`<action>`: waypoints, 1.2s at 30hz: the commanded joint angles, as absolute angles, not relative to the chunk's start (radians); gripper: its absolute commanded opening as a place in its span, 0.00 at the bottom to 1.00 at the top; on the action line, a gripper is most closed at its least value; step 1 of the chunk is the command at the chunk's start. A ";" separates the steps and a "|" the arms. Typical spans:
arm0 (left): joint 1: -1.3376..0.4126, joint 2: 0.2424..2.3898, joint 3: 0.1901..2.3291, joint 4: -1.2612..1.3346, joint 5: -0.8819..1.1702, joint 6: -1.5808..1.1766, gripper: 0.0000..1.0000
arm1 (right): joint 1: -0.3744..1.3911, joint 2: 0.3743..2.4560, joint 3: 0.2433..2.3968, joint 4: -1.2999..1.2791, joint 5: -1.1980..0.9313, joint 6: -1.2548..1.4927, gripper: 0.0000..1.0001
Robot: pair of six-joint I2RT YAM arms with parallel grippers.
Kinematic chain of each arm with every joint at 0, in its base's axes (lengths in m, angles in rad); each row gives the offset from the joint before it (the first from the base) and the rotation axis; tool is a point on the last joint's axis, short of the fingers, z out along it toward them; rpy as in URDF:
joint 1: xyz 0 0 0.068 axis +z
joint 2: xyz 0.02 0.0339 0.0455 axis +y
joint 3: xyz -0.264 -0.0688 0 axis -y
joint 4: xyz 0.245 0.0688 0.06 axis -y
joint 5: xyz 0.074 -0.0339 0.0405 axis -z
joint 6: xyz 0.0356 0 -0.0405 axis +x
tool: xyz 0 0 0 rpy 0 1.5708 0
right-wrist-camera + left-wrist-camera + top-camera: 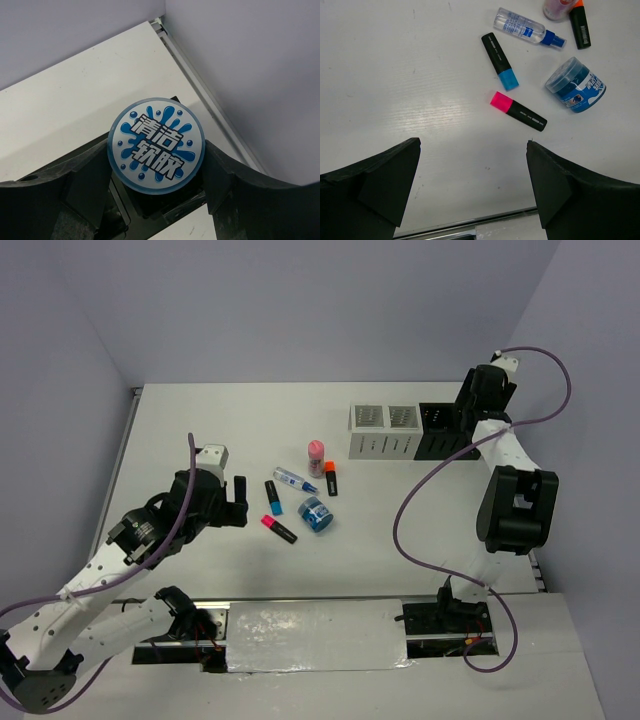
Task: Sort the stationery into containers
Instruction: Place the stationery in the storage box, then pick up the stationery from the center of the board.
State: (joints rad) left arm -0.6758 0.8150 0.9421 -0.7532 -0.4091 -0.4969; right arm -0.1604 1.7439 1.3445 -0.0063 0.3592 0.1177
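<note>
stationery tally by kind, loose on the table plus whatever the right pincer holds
short black highlighters with coloured caps: 3
round blue plastic tubs: 2, one in the right pincer
small bottles: 2, one clear blue-capped bottle, one pink-capped bottle
total: 7

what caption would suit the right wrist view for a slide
Right gripper holding a round blue tub over a black container

Six items lie mid-table (200, 430): bottle (316, 453) at 12 o'clock, clear bottle, orange highlighter (330, 478), blue highlighter (273, 497), pink highlighter (279, 528) at 7 o'clock and tub (318, 514) at 5 o'clock. At their 2 o'clock stand white boxes (384, 430), then a black box (437, 430). The left gripper (237, 503) is at their 9 o'clock.
</note>
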 commanded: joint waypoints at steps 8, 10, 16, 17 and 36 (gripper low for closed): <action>-0.673 0.813 0.940 -0.721 -0.405 -0.480 0.99 | -0.167 1.738 1.312 0.130 0.376 0.126 0.29; -0.673 0.811 0.939 -0.719 -0.403 -0.480 0.99 | -0.167 1.740 1.313 0.126 0.367 0.133 0.35; -0.673 0.810 0.940 -0.721 -0.408 -0.479 0.99 | -0.166 1.721 1.301 0.115 0.342 0.175 0.58; -0.673 0.811 0.939 -0.721 -0.410 -0.482 0.99 | -0.166 1.718 1.295 0.114 0.338 0.181 0.87; -0.771 1.145 1.087 -0.666 -0.371 -0.794 0.99 | 0.104 1.363 1.257 -0.320 0.241 0.406 0.95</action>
State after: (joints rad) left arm -0.6968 1.0733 1.0218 -0.7441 -0.4011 -0.6418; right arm -0.0086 1.4940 1.2873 -0.1864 0.2687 0.3592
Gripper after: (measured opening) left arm 0.993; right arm 0.945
